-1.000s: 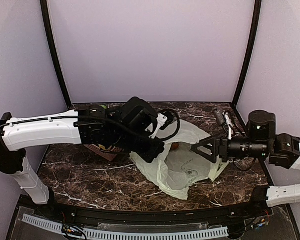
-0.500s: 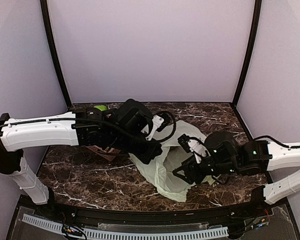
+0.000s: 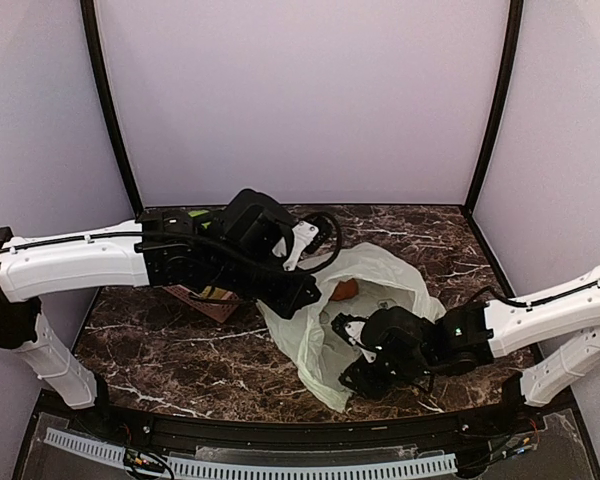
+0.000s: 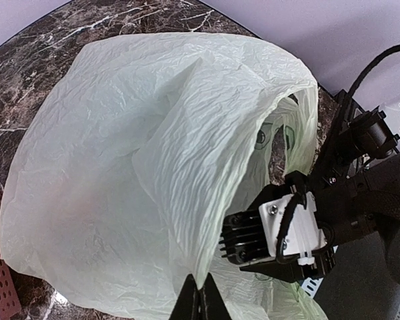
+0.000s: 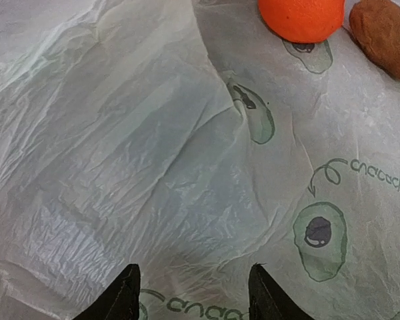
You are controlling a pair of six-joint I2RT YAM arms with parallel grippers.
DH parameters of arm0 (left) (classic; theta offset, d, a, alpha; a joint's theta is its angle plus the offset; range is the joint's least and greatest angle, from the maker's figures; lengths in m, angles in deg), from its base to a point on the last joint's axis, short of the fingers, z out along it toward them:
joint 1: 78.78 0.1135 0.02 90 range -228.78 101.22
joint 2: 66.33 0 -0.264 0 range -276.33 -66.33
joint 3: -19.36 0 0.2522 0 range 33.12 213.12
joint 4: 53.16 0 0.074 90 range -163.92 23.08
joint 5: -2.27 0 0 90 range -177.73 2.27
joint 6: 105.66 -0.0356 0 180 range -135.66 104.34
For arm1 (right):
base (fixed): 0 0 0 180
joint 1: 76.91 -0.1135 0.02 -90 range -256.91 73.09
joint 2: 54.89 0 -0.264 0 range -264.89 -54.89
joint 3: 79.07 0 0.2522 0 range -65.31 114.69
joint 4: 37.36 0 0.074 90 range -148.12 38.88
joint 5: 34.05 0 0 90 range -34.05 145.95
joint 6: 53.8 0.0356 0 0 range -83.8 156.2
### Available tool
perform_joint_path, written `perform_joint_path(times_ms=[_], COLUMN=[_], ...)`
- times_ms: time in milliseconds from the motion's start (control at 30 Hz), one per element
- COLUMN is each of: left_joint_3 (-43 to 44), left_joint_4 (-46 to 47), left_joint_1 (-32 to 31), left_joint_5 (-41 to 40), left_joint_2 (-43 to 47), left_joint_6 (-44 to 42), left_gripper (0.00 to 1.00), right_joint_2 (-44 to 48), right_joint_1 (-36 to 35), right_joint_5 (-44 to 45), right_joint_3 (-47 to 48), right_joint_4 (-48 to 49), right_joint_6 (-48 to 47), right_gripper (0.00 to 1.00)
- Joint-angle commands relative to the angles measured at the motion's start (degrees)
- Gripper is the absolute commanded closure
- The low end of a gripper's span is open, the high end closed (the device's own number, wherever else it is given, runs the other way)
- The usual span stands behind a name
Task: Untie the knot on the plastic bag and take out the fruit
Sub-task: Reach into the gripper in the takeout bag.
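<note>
From above, a pale green plastic bag [image 3: 380, 290] lies spread on the dark marbled desk [image 3: 180, 350], its mouth gaping. A round orange fruit [image 3: 345, 289] shows inside it near the far edge. The left arm reaches in from the left, its left hand [image 3: 305, 297] at the bag's left rim. A reddish-brown perforated tray [image 3: 205, 300] lies on the desk under that arm. The right arm [image 3: 460, 335] comes in low from the right, its end over the near part of the bag.

The left wrist camera shows the left hand's two black fingertips [image 4: 193, 303] clenched together on a fold of the bag's film, the opening lifted wide beyond them. The right arm's wrist block sits at the mouth, and a corner of the tray shows at the left edge.

The right wrist camera shows the right hand [image 5: 193, 290] released, its fingers spread apart above the bag's inner surface and holding nothing. Ahead of it the orange fruit and a brown oval fruit [image 5: 387, 37] lie side by side on the film, which is printed with avocado motifs [image 5: 319, 237].
</note>
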Motion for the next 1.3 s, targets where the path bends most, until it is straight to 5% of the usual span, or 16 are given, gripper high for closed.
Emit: perform_joint_path(times_ms=[0,467,767,933,1100,1267], left_joint_3=[-2.2,-3.5,6.3,6.7,3.8,-3.1], left_joint_4=[2.2,15.3,19.9,20.0,15.8,10.6], left_joint_1=[0.2,-0.7,-7.1,-8.1,-7.1,1.3], left_joint_5=[3.1,18.0,21.1,20.2,12.4,8.7], left_joint_2=[3.6,-1.4,-11.8,-11.2,-5.1,1.3], left_joint_6=[-2.3,1.9,1.2,-0.7,-3.4,0.1], left_gripper=[0.99,0.99,0.97,0.8,0.31,0.11], right_joint_2=[-1.2,-6.4,-6.4,-8.5,-11.3,-13.8], right_joint_1=[3.2,17.5,18.3,19.4,19.8,19.9], right_joint_5=[2.3,-5.7,-11.6,-13.6,-15.1,-14.9], right_joint_3=[1.5,0.3,-5.0,-5.8,-4.8,-3.5], right_joint_4=[0.5,15.7,26.4,29.6,32.8,33.6], right_joint_6=[5.2,8.0,8.5,8.9,8.9,9.3], right_gripper=[0.46,0.37,0.13,0.07,0.06,0.06])
